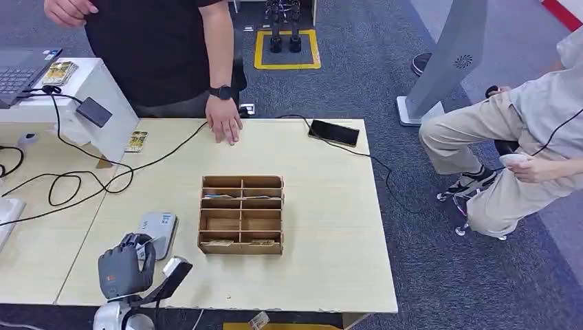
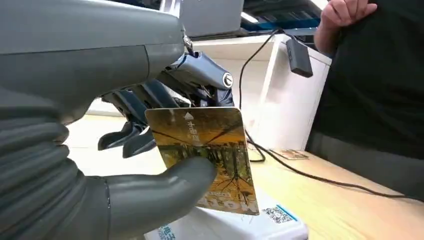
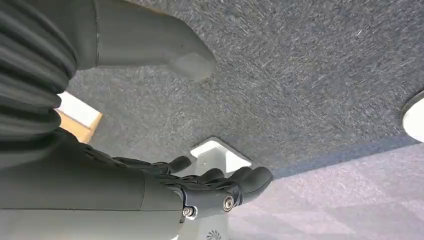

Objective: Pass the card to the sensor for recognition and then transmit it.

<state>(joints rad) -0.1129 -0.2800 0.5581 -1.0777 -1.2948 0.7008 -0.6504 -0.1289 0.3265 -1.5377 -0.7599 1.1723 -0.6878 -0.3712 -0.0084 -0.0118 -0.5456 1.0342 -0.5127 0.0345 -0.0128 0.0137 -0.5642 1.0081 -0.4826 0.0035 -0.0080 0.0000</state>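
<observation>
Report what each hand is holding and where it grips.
Left hand pinches the card by one long edge, thumb on its printed face. Right hand holds nothing.

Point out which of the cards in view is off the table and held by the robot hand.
The autumn-print card, pinched upright in the left robot hand over the grey sensor. The other loose card lies flat on the table by the white stand.

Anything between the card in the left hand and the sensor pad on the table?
Nothing visible. The left hand pinches the card upright, its lower edge just above the sensor, with no object in the gap. The sensor top looks bare.
</observation>
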